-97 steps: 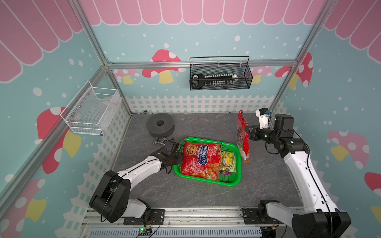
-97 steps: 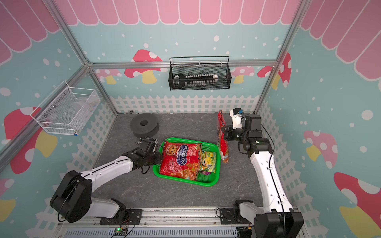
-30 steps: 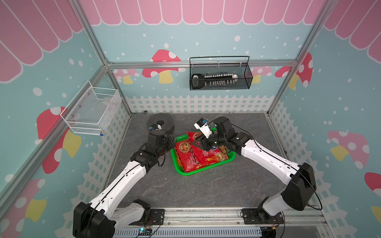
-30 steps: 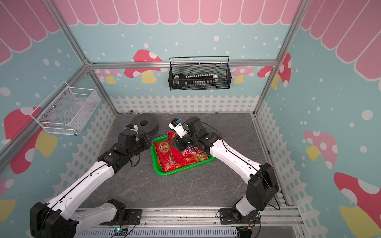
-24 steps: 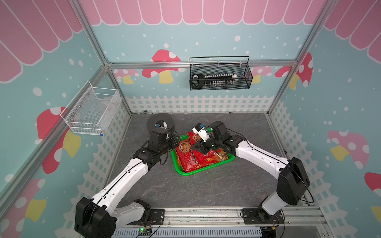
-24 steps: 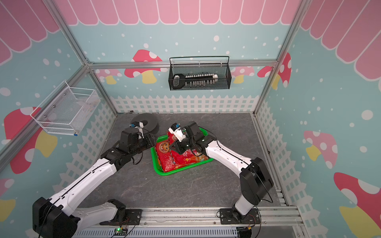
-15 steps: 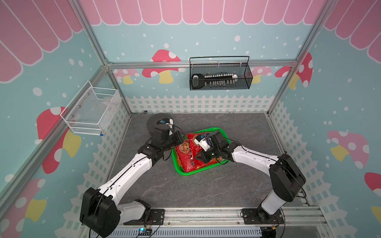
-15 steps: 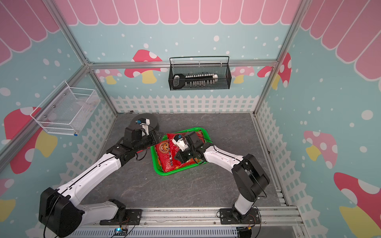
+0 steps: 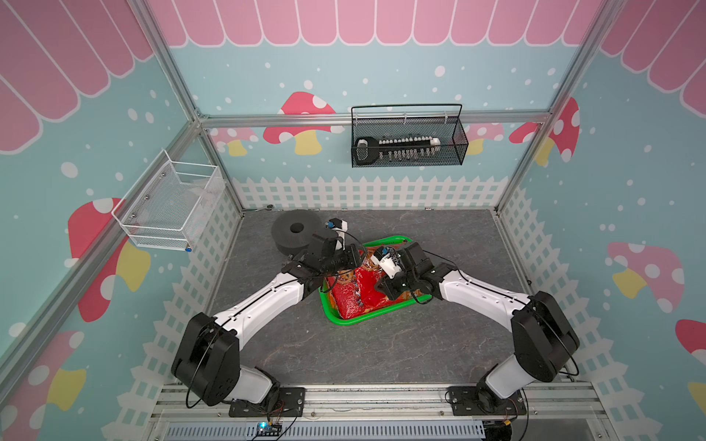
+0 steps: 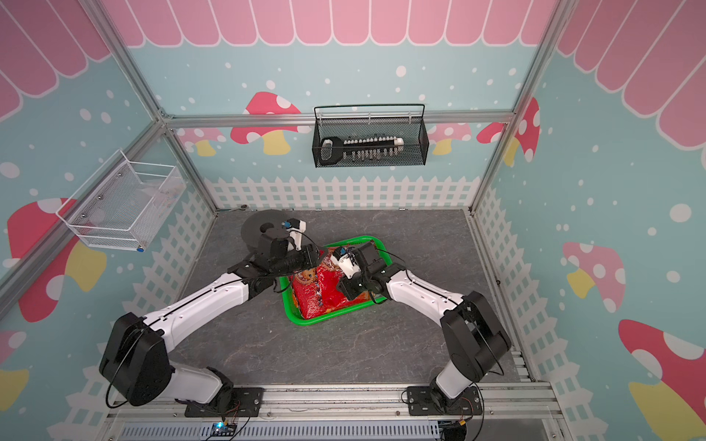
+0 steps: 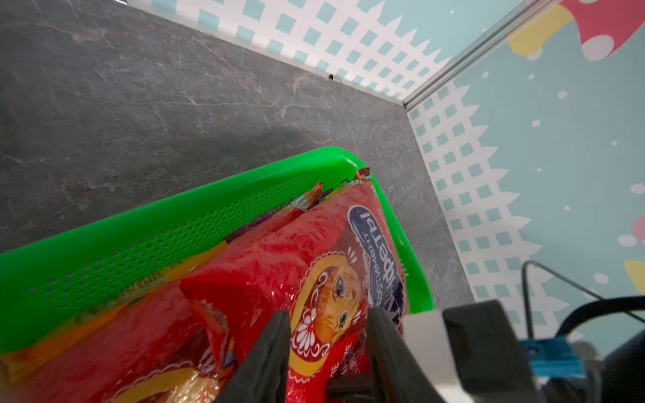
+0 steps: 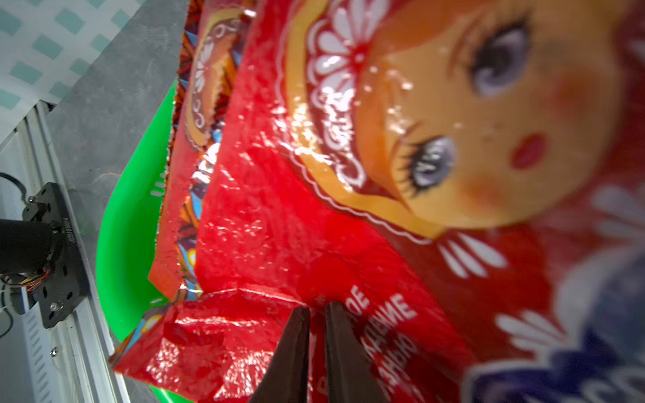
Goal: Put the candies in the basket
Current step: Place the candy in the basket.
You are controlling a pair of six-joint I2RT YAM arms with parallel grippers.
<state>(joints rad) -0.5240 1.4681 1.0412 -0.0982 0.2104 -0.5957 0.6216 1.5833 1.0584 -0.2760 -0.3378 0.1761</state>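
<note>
Red bag judged soft, slippery; edge seam best held. Right gripper pinched its fold; left gripper stood open.

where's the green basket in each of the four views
Top view: green basket sits at the picture's centre, slightly below the middle.
Top view: just left of centre, rim here.
Left wrist: its perforated wall runs across the frame.
Right wrist: only a green strip shows beside the bags.
Shared landmark: the top red bag lying in it.
</note>
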